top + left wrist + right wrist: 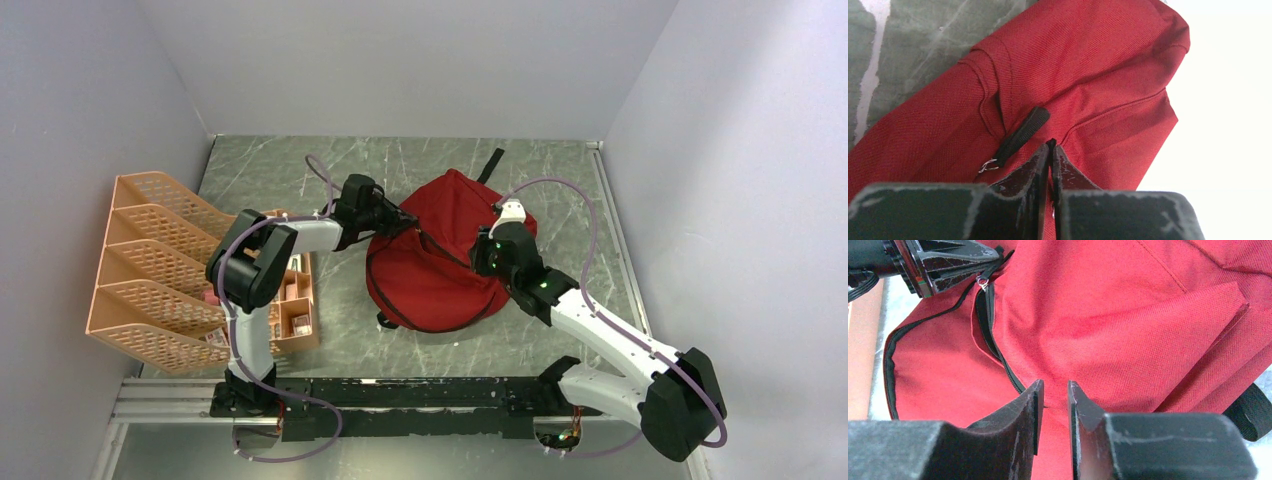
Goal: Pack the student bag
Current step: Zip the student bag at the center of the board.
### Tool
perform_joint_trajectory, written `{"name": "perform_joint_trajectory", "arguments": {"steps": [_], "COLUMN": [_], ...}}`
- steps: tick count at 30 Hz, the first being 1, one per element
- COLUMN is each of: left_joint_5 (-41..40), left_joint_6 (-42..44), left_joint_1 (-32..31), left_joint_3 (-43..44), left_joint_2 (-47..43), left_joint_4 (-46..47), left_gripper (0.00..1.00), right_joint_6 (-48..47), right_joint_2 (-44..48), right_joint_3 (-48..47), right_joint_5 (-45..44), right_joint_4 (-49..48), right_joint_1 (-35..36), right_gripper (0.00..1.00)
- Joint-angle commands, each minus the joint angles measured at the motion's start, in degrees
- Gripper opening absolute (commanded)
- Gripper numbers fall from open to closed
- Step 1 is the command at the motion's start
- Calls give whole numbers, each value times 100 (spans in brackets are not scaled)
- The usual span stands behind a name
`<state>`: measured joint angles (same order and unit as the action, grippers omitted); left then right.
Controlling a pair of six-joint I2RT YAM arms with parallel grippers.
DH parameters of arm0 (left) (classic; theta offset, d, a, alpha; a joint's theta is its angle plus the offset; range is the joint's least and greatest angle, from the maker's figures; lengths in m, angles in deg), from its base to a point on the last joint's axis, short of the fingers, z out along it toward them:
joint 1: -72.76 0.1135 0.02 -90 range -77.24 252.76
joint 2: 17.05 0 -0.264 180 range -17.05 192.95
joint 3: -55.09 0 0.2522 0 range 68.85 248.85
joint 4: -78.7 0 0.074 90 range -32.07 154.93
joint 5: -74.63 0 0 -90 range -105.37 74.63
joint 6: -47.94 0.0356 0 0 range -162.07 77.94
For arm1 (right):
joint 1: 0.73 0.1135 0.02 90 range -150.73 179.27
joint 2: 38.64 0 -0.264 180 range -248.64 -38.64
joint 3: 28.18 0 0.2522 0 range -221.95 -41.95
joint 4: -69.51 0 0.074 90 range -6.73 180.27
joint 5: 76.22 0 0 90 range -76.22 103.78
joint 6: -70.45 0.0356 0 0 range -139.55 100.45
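The red student bag (440,270) lies slumped in the middle of the grey table (560,180), between my two arms, with a black strap (490,165) trailing off its far side. My left gripper (408,224) is at the bag's upper left edge. Its fingers (1038,162) are almost together, with only a thin slit between them. Their tips close on a black zipper pull (1023,134), while a second one lies outside the jaws with its small metal ring (989,165). I cannot tell whether a fold of cloth is also pinched in that slit. My right gripper (482,256) hovers over the bag's right side. Its fingers (1029,405) stand a little apart, tips above the fabric close to the black zipper (998,355). Red cloth shows in the gap, but it merely lies behind. An orange mesh organiser (150,270) stands well off to the left, by the wall, apart from the bag.
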<state>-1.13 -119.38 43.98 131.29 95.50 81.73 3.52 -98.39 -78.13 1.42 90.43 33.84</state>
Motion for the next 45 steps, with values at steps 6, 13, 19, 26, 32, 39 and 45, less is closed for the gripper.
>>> {"name": "perform_joint_trajectory", "arguments": {"steps": [6,13,19,26,32,39,45], "left_joint_5": [173,42,-74,-148,-2,42,137], "left_joint_6": [383,811,998,1149,1712,2503,2714], "left_joint_1": [123,180,189,188,150,-72,-210], "left_joint_3": [240,312,302,153,261,476,498], "left_joint_2": [-146,-377,-626,-820,-919,-1109,-1224], "left_joint_4": [190,-27,-378,-431,-257,-424,-382], "left_gripper": [5,5,5,5,5,5,5], "right_joint_6": [22,41,45,70,77,45,-208], "right_joint_2": [99,60,38,8,-31,-276,-955], "right_joint_3": [52,52,61,63,41,-75,-299], "right_joint_5": [47,101,129,162,234,689,1152], "right_joint_4": [-48,-72,-108,-135,-212,-929,-1962], "right_joint_1": [13,7,6,13,11,5,13], "right_gripper": [27,27,27,27,27,33,38]}}
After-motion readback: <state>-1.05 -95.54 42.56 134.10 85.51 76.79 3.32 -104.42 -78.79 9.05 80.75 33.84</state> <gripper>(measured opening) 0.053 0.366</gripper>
